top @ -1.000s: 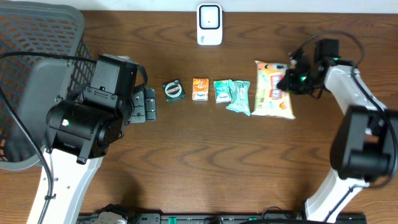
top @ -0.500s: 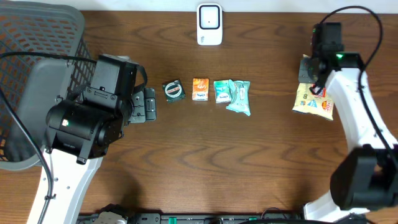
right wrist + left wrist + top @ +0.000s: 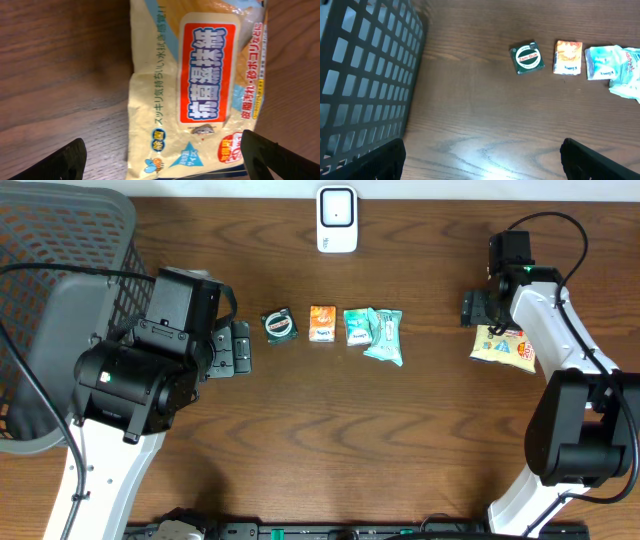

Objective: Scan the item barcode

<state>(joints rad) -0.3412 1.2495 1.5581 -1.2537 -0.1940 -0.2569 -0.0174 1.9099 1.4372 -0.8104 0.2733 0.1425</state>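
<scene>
A yellow wet-wipe pack (image 3: 506,348) with a red label lies flat on the table at the right. My right gripper (image 3: 482,314) hovers over its upper left edge. In the right wrist view the pack (image 3: 200,75) fills the space below the right gripper (image 3: 165,162), whose fingers stand wide open on either side without touching it. The white scanner (image 3: 337,220) stands at the back centre. My left gripper (image 3: 238,350) is open over bare wood, left of the item row, and the left wrist view shows nothing between the fingers of the left gripper (image 3: 482,162).
A row of small items lies mid-table: a green tin (image 3: 279,326), an orange pack (image 3: 321,323) and two teal packs (image 3: 358,327), (image 3: 386,337). A black mesh basket (image 3: 60,300) fills the left side, close to the left arm.
The right gripper carried the yellow pack from the end of the row to the right, set it down and opened, letting it go. The left arm has not moved.
</scene>
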